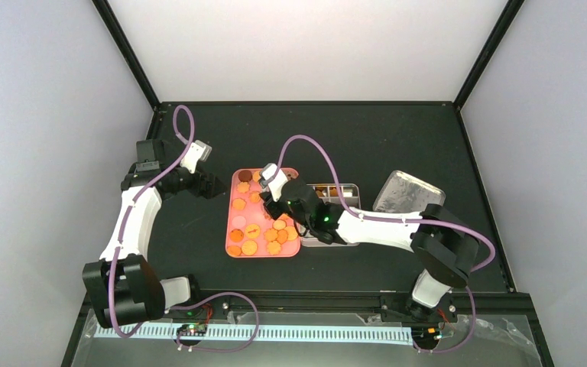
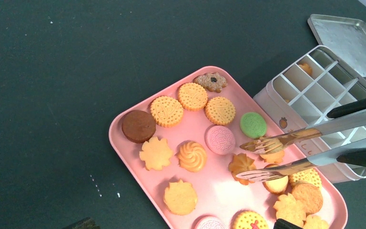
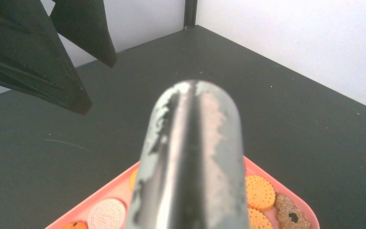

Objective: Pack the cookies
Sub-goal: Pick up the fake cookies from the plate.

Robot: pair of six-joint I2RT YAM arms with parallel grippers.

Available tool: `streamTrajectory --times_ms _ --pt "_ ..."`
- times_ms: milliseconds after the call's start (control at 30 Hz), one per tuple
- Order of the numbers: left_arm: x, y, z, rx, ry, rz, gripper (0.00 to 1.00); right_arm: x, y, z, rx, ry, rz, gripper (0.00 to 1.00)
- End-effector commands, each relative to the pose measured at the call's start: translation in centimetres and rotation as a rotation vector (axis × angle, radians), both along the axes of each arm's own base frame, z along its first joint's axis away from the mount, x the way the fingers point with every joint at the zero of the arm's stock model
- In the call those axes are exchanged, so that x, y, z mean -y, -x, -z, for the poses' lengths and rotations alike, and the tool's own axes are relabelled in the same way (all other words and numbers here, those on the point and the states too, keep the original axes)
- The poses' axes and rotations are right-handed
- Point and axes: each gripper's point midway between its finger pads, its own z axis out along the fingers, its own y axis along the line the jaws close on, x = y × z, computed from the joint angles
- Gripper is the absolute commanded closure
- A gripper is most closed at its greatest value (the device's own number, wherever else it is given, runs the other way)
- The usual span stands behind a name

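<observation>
Cookies' place: we see the cookies point(image 2: 205, 138) on the pink tray point(image 2: 124, 148), which sits on the bench point(image 2: 52, 71) just beside the white divided box point(image 2: 314, 90).
Key relation: an orange cookie point(image 2: 272, 155) lies between the tips of the metal tongs point(image 2: 286, 152) – the tongs' long axis runs from the box side across the tray's edge.
Nearer arm: the right one, over the tray; the left stands off to the tray's left.
Right pincer point(image 1: 275, 183): clasped around the tongs, part closed.
Left pincer point(image 1: 212, 186): wide apart, holding nothing.
Counts: about nineteen cookies in the left wrist view – mostly orange, two pink, one green, one brown; one tongs, one tray, one box, one metal lid point(image 2: 348, 38).
</observation>
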Motion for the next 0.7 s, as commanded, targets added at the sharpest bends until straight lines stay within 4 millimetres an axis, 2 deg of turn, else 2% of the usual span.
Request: streamTrajectory --times_ms 0,267,667 --pt "-0.2 -0.3 -2.2 0.067 -0.012 0.008 0.02 -1.1 -0.1 -1.2 0.009 -0.059 -0.015 0.67" --pt "-0.3 -0.3 -2.1 0.065 -0.013 0.007 0.02 -1.5 0.4 -0.9 -0.017 -0.071 -0.045 0.67" --pt "-0.2 -0.3 -2.1 0.064 -0.014 0.008 0.02 -0.8 0.3 2.8 -0.04 0.048 -0.032 0.66"
